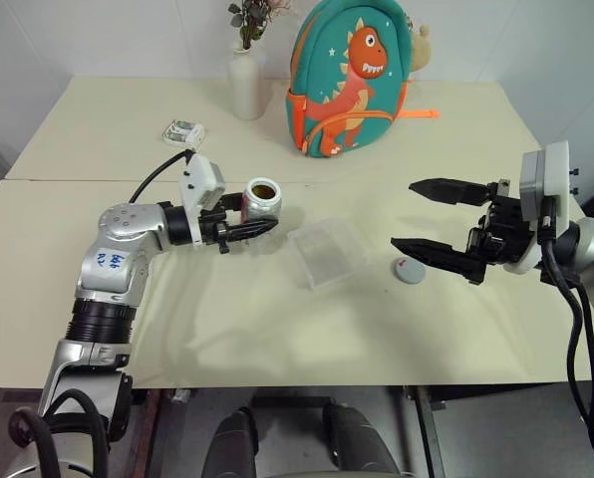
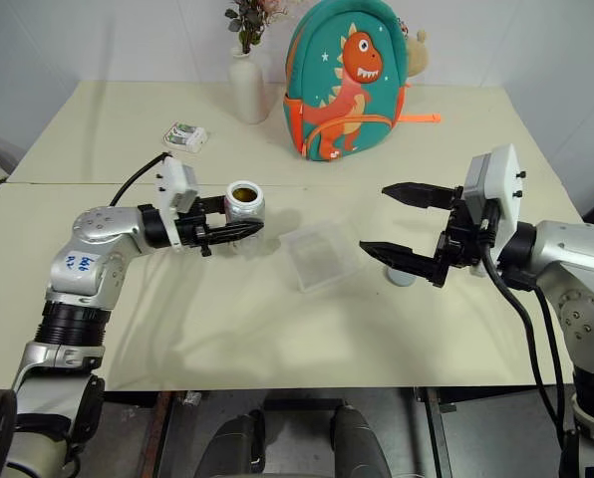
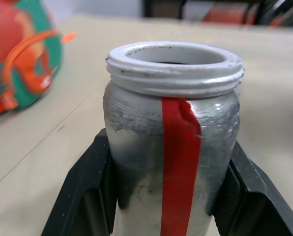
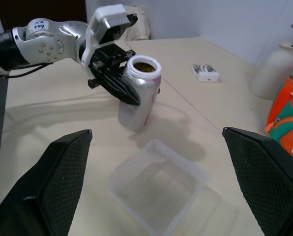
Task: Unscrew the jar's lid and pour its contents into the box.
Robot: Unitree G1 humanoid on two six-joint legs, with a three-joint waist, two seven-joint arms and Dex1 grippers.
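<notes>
Left pincer (image 1: 262,228), frame centre-left: gripping the uncapped jar (image 1: 261,202) upright, keeping contents in. Right pincer (image 1: 439,219): gaping wide, empty. Lid (image 1: 410,270) lying on tabletop (image 1: 227,309) beside box (image 1: 327,252).

Dinosaur backpack (image 1: 352,80), white vase (image 1: 245,85), small packet (image 1: 183,131) on table (image 1: 98,129)

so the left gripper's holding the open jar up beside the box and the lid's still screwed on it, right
Not quite. The left gripper does hold the jar beside the box, but the lid is off, lying on the table past the box. The left eye view shows it, and the left wrist view shows the jar's bare threaded rim.
</notes>
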